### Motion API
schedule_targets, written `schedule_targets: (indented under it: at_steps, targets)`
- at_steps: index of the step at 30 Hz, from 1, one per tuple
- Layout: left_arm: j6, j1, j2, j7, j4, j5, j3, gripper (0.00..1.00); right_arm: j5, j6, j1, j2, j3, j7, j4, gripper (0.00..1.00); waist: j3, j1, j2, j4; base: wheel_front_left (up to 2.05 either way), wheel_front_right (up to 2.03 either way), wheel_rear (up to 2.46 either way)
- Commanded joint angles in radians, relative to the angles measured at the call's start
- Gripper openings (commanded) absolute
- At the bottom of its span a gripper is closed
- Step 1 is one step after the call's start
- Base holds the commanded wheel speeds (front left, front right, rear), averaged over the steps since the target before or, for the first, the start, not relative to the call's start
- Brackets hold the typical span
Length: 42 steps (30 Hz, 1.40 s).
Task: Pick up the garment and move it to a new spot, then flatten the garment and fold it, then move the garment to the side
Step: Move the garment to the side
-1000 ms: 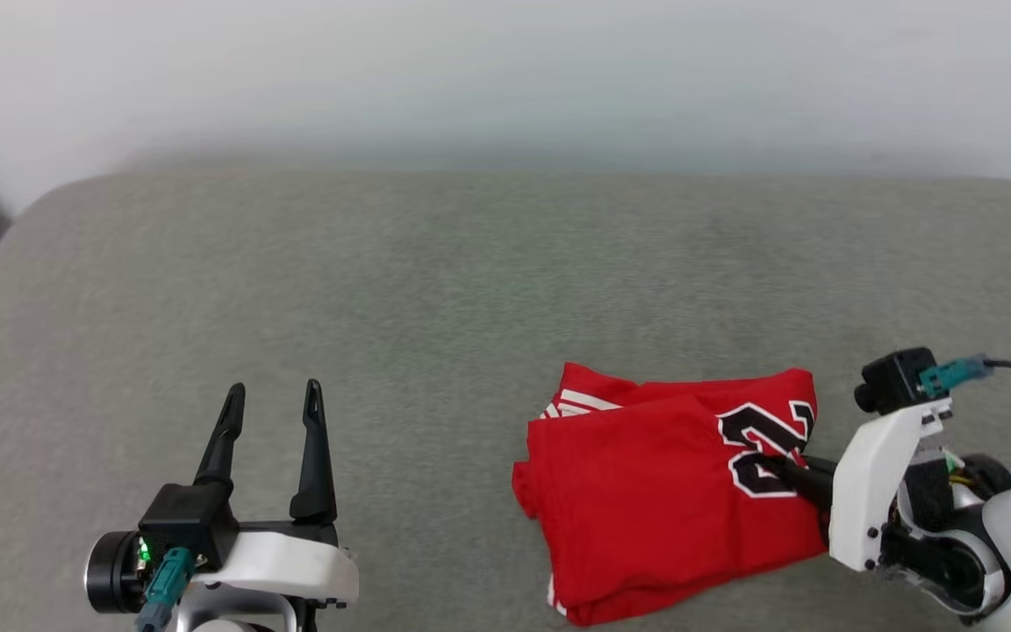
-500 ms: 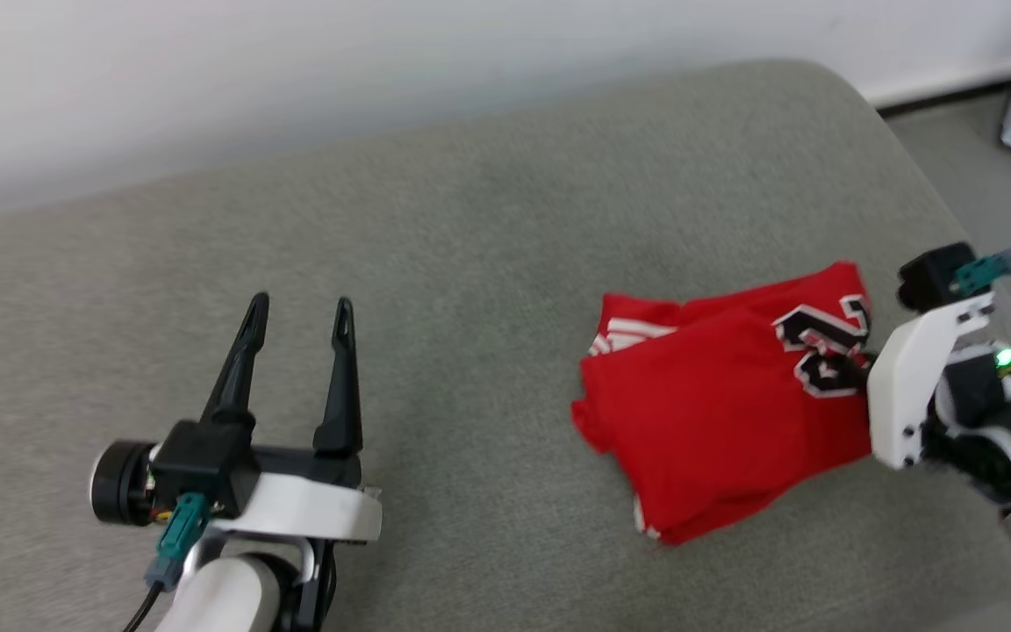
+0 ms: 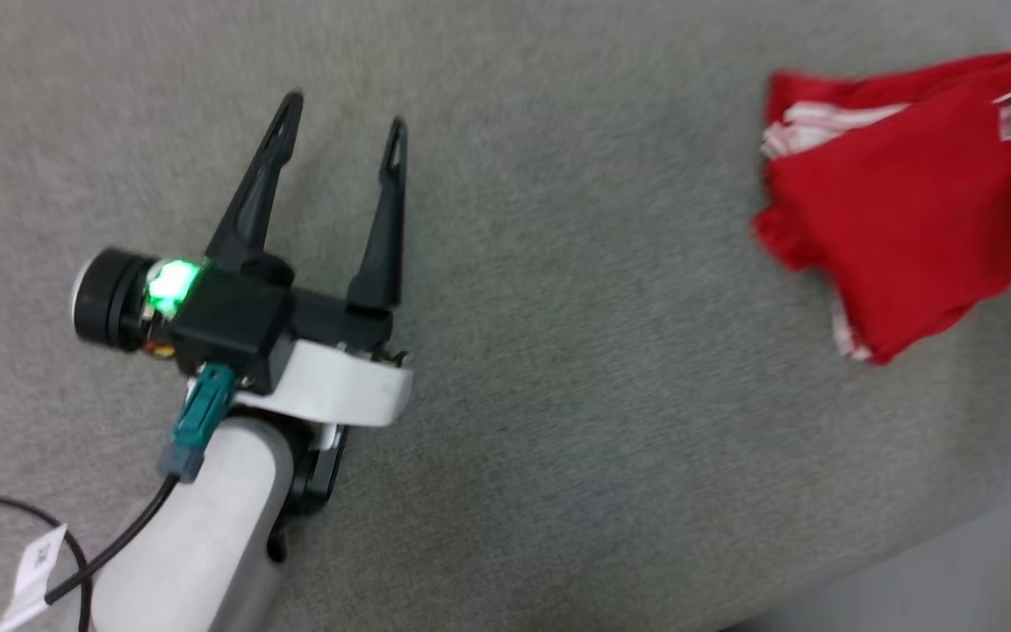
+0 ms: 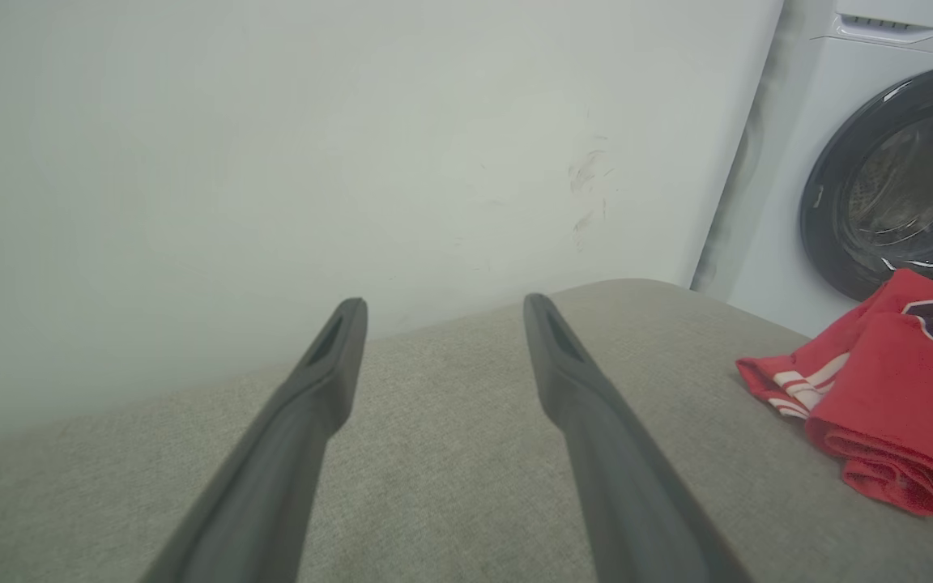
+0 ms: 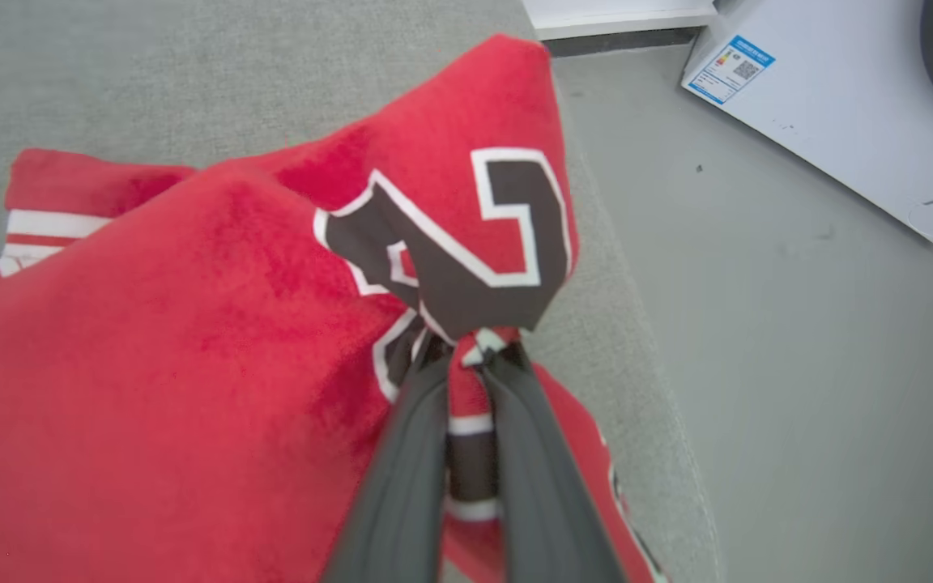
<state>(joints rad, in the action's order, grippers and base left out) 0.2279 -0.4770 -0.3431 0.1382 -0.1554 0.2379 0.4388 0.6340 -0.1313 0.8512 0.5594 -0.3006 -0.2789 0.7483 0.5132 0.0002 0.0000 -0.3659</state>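
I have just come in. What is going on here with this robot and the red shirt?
The robot's right end effector is shut on the folded red garment, pinching it at the black number. The garment lies on the grey cushion, near its edge. The left end effector is open and holds nothing, above the cushion and apart from the garment.

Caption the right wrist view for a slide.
Right gripper, shut, pinches a fold of the red garment near the edge of the cushion.

grey upholstered cushion [image 3: 576, 421] | white wall [image 4: 232, 146] | white washing machine [image 4: 904, 186] | grey floor [image 5: 798, 389]
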Motion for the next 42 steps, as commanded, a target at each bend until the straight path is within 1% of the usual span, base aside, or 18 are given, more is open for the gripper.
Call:
schedule_targets:
  at_steps: [1, 3, 4, 6, 7, 8, 12, 16, 20, 25, 31, 38, 40, 42]
  targets:
    - [-0.007, -0.026, -0.003, -0.003, -0.003, -0.008, 0.001, 1.00, -0.006, 0.001, 0.029, 0.011, 0.017, 0.024, 0.028, 0.00, 0.099, -0.0002, 0.0000, 0.025, 0.00, 0.00, 0.00]
    - [-0.013, -0.055, -0.004, -0.007, -0.005, -0.016, 0.004, 1.00, -0.020, 0.001, 0.061, 0.031, 0.051, 0.058, 0.082, 0.00, 0.127, -0.0002, 0.0000, 0.036, 0.00, 0.00, 0.00]
    - [-0.013, -0.077, -0.009, -0.010, -0.005, -0.027, 0.006, 1.00, -0.029, 0.001, 0.086, 0.033, 0.078, 0.092, 0.130, 0.00, 0.149, -0.0002, 0.0000, 0.045, 0.00, 0.00, 0.00]
    - [-0.015, -0.089, -0.011, -0.014, -0.005, -0.033, 0.007, 1.00, -0.046, 0.001, 0.105, 0.032, 0.097, 0.128, 0.175, 0.00, 0.162, -0.0002, 0.0000, 0.051, 0.00, 0.00, 0.00]
    - [-0.014, -0.094, -0.013, -0.013, -0.003, -0.034, 0.008, 1.00, -0.049, 0.001, 0.113, 0.025, 0.106, 0.143, 0.197, 0.34, 0.166, -0.0002, 0.0000, 0.053, 0.00, 0.00, 0.00]
    - [-0.014, -0.099, -0.013, -0.013, -0.002, -0.033, 0.007, 1.00, -0.062, 0.001, 0.118, 0.018, 0.109, 0.166, 0.213, 1.00, 0.168, -0.0002, 0.0000, 0.055, 0.00, 0.00, 0.00]
    - [-0.009, -0.104, -0.015, -0.011, 0.003, -0.033, 0.005, 1.00, -0.106, 0.001, 0.138, 0.005, 0.143, 0.260, 0.302, 1.00, 0.168, -0.0002, 0.0000, 0.057, 0.00, 0.00, 0.00]
    - [-0.001, -0.080, -0.023, -0.007, 0.015, -0.026, -0.002, 1.00, -0.138, 0.001, 0.154, -0.016, 0.179, 0.329, 0.394, 1.00, 0.138, -0.0002, 0.0000, 0.049, 0.00, 0.00, 0.00]
    - [0.012, -0.036, -0.028, 0.008, 0.032, -0.009, -0.016, 1.00, -0.169, 0.001, 0.121, -0.019, 0.190, 0.382, 0.458, 1.00, 0.070, -0.0002, 0.0000, 0.041, 0.00, 0.00, 0.00]
    - [0.039, 0.054, -0.021, 0.038, 0.061, 0.033, -0.039, 1.00, -0.173, 0.001, 0.046, -0.049, 0.187, 0.463, 0.468, 1.00, -0.053, -0.0002, 0.0000, 0.037, 0.00, 0.00, 0.00]
    - [0.082, 0.187, -0.013, 0.062, 0.070, 0.088, -0.080, 1.00, -0.174, 0.001, -0.083, -0.103, 0.153, 0.513, 0.407, 1.00, -0.193, -0.0002, 0.0000, 0.047, 0.00, 0.00, 0.00]
    - [0.111, 0.314, -0.004, 0.076, 0.076, 0.144, -0.109, 1.00, -0.153, 0.001, -0.272, -0.170, 0.128, 0.535, 0.258, 1.00, -0.309, -0.0002, 0.0000, 0.088, 0.00, 0.00, 0.00]
    - [0.114, 0.339, -0.001, 0.079, 0.082, 0.154, -0.111, 1.00, -0.166, 0.001, -0.327, -0.177, 0.129, 0.536, 0.210, 1.00, -0.338, -0.0002, 0.0000, 0.110, 0.00, 0.00, 0.00]
    - [0.120, 0.366, 0.005, 0.083, 0.085, 0.165, -0.116, 1.00, -0.175, 0.001, -0.380, -0.209, 0.132, 0.538, 0.157, 1.00, -0.364, -0.0002, 0.0000, 0.130, 0.00, 0.00, 0.00]
